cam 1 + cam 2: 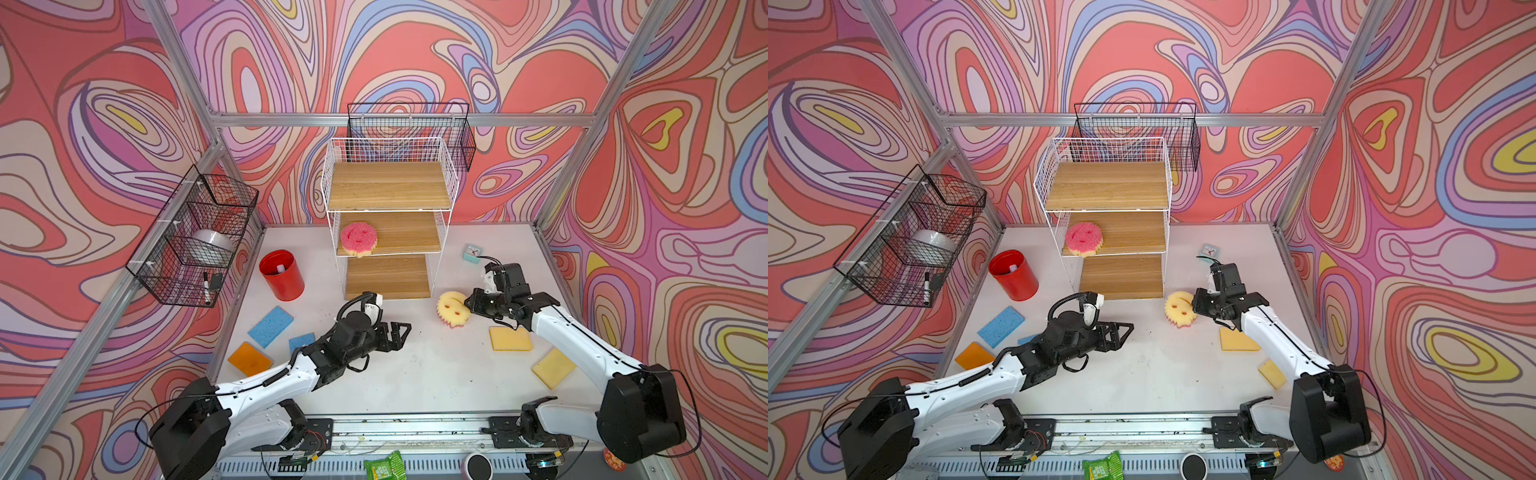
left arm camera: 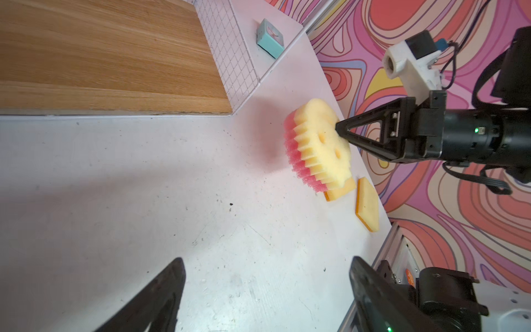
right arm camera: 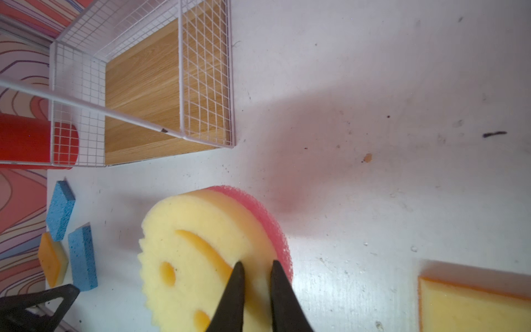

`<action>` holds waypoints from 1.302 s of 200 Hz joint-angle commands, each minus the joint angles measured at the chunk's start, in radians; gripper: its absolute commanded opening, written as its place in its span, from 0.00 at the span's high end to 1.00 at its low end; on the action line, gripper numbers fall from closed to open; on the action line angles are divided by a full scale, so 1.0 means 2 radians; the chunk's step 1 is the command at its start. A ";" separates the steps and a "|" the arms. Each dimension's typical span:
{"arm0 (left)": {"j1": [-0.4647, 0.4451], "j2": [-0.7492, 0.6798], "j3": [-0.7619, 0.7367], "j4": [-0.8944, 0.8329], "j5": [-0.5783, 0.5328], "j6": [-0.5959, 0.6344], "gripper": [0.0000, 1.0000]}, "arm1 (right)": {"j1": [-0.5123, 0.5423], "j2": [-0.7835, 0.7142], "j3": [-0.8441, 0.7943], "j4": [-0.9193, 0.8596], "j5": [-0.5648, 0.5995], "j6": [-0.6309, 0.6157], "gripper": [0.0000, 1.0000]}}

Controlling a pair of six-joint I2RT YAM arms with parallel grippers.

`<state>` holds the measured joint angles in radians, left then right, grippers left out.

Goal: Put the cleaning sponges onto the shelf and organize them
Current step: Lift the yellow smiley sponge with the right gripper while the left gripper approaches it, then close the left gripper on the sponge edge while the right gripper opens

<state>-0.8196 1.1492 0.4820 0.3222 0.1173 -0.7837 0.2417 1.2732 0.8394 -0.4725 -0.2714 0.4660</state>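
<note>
The shelf (image 1: 390, 187) is a white wire rack with three wooden boards at the back. A pink smiley sponge (image 1: 359, 238) lies on its middle board. My right gripper (image 3: 256, 266) is shut on the rim of a yellow-faced smiley sponge (image 3: 195, 253), held tilted on edge just right of the shelf's foot (image 1: 453, 309). My left gripper (image 2: 267, 260) hovers open and empty over bare table, before the lowest board (image 1: 405, 332). Two blue sponges (image 1: 271, 326) (image 1: 302, 341) and an orange one (image 1: 249, 359) lie at left. Two yellow rectangles (image 1: 510, 338) (image 1: 553, 368) lie at right.
A red cup (image 1: 282, 274) stands left of the shelf. A mint clock (image 1: 472, 253) sits at the back right. Black wire baskets hang on the left wall (image 1: 195, 237) and behind the shelf (image 1: 411, 133). A green packet (image 1: 384, 467) lies on the front rail.
</note>
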 commanded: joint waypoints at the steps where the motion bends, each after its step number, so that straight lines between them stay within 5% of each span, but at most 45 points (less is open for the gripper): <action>1: -0.002 0.032 0.011 0.072 0.027 -0.026 0.11 | 0.001 -0.013 -0.010 0.030 -0.046 0.004 0.83; 34: -0.001 0.088 0.011 0.154 0.053 -0.059 0.23 | 0.006 -0.016 -0.008 0.043 -0.074 0.005 0.83; 102: 0.009 0.175 0.040 0.308 0.086 -0.116 0.14 | 0.019 -0.016 0.002 0.061 -0.093 0.007 0.83; 184: 0.014 0.247 0.063 0.376 0.105 -0.149 0.18 | 0.026 -0.014 0.012 0.071 -0.105 0.009 0.83; 227: 0.015 0.251 0.071 0.381 0.111 -0.149 0.37 | 0.029 -0.008 0.015 0.073 -0.103 0.009 0.83; 260: 0.016 0.245 0.075 0.370 0.115 -0.142 0.49 | 0.029 -0.006 0.012 0.077 -0.101 0.010 0.71</action>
<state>-0.7963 1.6493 0.6090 1.0126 0.3275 -1.0668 0.2924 1.2545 0.8471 -0.3416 -0.4717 0.4843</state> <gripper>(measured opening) 0.545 0.252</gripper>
